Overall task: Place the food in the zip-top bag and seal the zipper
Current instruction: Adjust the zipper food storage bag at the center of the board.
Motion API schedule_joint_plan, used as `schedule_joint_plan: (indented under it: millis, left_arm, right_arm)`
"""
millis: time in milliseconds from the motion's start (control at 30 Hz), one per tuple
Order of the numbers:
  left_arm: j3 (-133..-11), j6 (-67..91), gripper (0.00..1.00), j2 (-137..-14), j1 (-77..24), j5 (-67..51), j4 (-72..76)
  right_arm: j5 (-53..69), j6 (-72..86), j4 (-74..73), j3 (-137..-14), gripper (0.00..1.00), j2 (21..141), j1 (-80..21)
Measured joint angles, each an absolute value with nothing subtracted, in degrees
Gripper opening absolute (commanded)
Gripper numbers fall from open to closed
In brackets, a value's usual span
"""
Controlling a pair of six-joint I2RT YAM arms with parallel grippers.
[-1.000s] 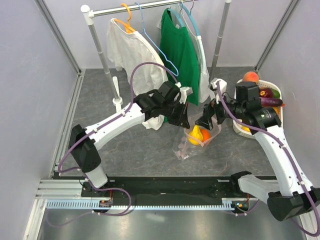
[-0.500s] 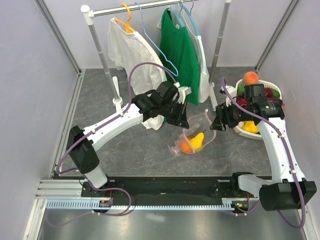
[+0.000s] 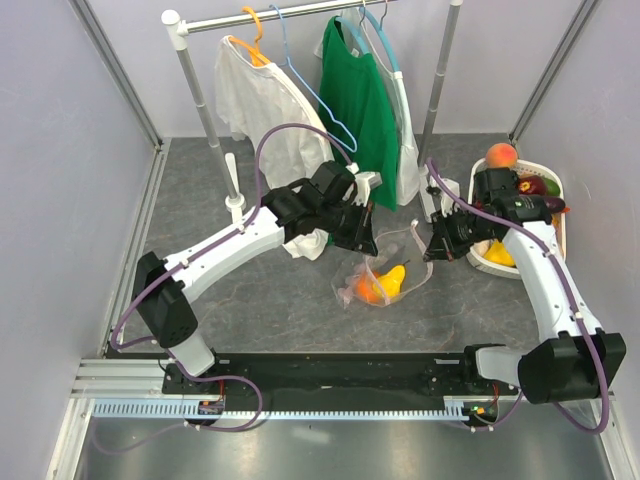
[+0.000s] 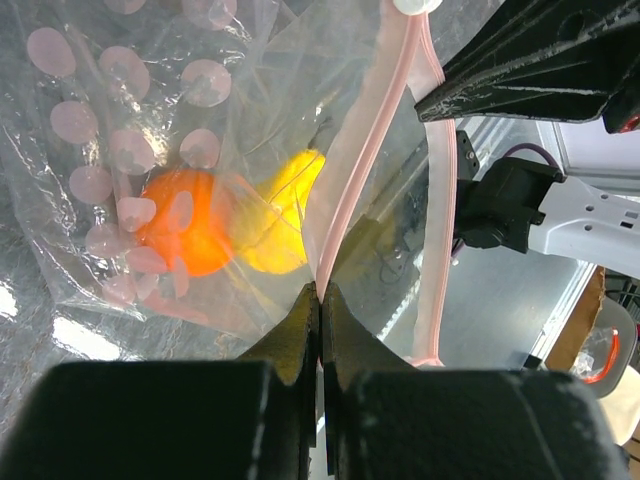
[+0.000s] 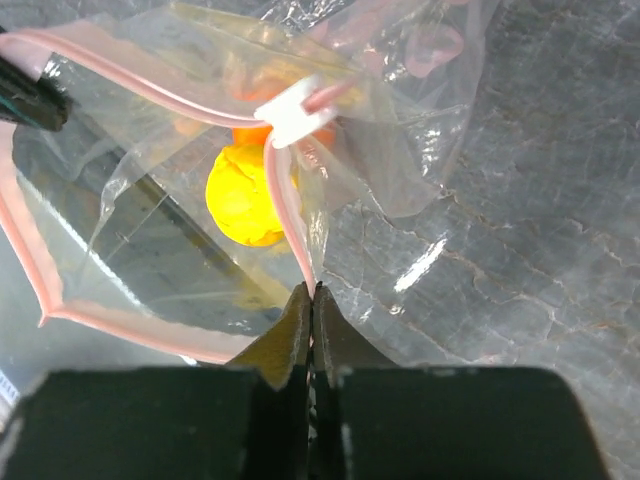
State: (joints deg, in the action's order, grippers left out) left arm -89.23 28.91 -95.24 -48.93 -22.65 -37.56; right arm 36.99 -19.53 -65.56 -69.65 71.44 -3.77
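Observation:
The zip-top bag point(image 3: 385, 278) hangs open between both grippers, low over the grey table. Inside it lie an orange fruit point(image 3: 366, 292) and a yellow one point(image 3: 394, 281), also seen as the orange fruit point(image 4: 188, 225) and yellow fruit point(image 5: 245, 195). My left gripper point(image 3: 368, 243) is shut on the pink zipper point(image 4: 365, 150) strip at the bag's left edge. My right gripper point(image 3: 432, 250) is shut on the zipper point(image 5: 290, 215) just below its white slider point(image 5: 295, 112). More food, a peach point(image 3: 501, 155), a red fruit point(image 3: 530, 186) and a purple one point(image 3: 545, 205), sits in the basket.
The white oval basket point(image 3: 478, 256) stands at the right, close behind my right arm. A clothes rack with a white shirt point(image 3: 262, 105) and a green shirt point(image 3: 358, 95) spans the back. A short white post point(image 3: 233, 190) stands behind my left arm.
My right gripper went from open to shut on the bag's pink strip. The bag with its fruit sank lower and swung slightly left. The left gripper kept its hold.

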Motion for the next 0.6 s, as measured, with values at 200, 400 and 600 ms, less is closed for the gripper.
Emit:
schedule_joint_plan:
  millis: [200, 400, 600]
  left_arm:
    - [-91.72, 28.01, 0.02, -94.96, -48.88, -22.65, -39.42]
    - [-95.2, 23.62, 0.02, -89.82, -48.88, -22.48, -43.97]
    - [-105.21, 21.91, 0.02, -87.9, -48.88, -23.09, -49.08]
  right_arm:
    - [36.38, -19.16, -68.82, -79.64, 0.0, 73.6, -2.52]
    - [38.85, -20.56, -72.84, -97.25, 0.0, 73.91, -1.74]
    - [38.96, -22.81, -76.05, -100.09, 0.0, 75.26, -1.76]
